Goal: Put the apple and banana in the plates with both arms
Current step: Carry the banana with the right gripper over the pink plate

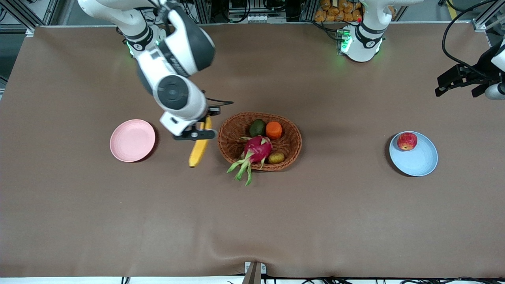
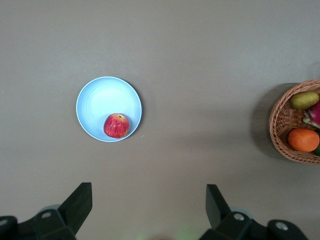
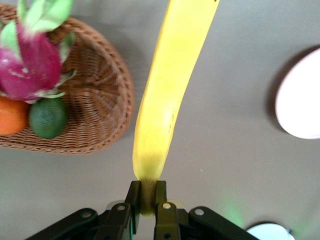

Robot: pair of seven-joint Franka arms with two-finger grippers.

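I see a brown table from above with a wicker basket (image 1: 259,141) of fruit in the middle. My right gripper (image 3: 146,200) is clamped on one end of the banana (image 1: 199,146) and holds it in the air over the bare table between the basket and the pink plate (image 1: 132,140). The banana hangs long and level from that end grip. I judge it light but soft-skinned and smooth, so it could swing or slip, and a hold nearer its middle would steady it.

The apple (image 1: 407,141) already sits in the blue plate (image 1: 414,154), toward the left arm's end of the table, close to the rim. My left gripper (image 2: 149,206) waits high over the table with its fingers spread wide and nothing in them.
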